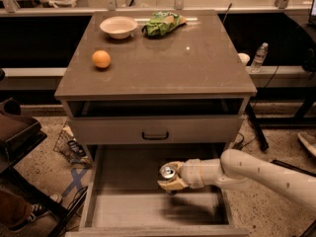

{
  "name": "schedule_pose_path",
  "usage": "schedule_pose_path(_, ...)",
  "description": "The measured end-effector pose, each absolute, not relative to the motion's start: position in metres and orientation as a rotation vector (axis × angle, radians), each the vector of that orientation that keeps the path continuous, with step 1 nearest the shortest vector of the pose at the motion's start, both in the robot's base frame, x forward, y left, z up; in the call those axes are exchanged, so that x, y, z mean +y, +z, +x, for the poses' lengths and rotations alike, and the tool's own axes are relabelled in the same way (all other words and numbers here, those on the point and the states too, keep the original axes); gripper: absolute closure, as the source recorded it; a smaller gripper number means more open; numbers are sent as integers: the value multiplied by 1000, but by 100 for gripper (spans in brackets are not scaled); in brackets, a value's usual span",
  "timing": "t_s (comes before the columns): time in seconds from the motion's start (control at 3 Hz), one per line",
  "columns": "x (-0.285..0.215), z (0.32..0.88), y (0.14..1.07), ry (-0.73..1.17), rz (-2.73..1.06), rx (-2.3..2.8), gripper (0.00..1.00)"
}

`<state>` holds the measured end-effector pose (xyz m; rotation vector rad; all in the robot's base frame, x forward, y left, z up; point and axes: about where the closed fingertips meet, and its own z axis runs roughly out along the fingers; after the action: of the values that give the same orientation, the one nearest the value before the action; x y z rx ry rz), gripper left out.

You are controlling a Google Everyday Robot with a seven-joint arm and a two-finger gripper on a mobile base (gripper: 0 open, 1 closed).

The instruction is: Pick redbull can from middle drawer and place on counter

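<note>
- The gripper [169, 178] is low over the open middle drawer [123, 174], reaching in from the right on the arm [256, 174]. The side entry appears forced by the drawer above, which overhangs the rear of the cavity.
- The claw is pinched on the redbull can [167, 171]. Pale fingers [173, 184] wrap the body, leaving the silver top and pull tab exposed and facing up.
- The can is upright or nearly so, in the right-centre of the drawer. Whether its base is clear of the drawer floor cannot be told.
- The drawer with the dark bar handle [155, 135] sits just above and behind the can, so the lift likely needs an outward pull first.
- The counter [168, 68] carries an orange [101, 59], a bowl [118, 27] and a green bag [162, 23] toward the left and back. Its front-right area is the likeliest place to set the can down.
- Judgement: grasp made, placement not yet done.
</note>
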<state>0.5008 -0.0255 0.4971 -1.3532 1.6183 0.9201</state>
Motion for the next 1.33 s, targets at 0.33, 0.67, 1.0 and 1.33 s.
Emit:
schedule_pose_path(0.33, -58, 521, 553, 938, -1260, 1660, 100)
schedule_pose_path(0.67, -94, 535, 614, 973, -1174, 1675, 100)
schedule_pose_path(1.0, -143, 542, 707, 937, -1071, 1699, 100)
schedule_pose_path(1.33, -173, 547, 767, 869, -996, 1720, 100)
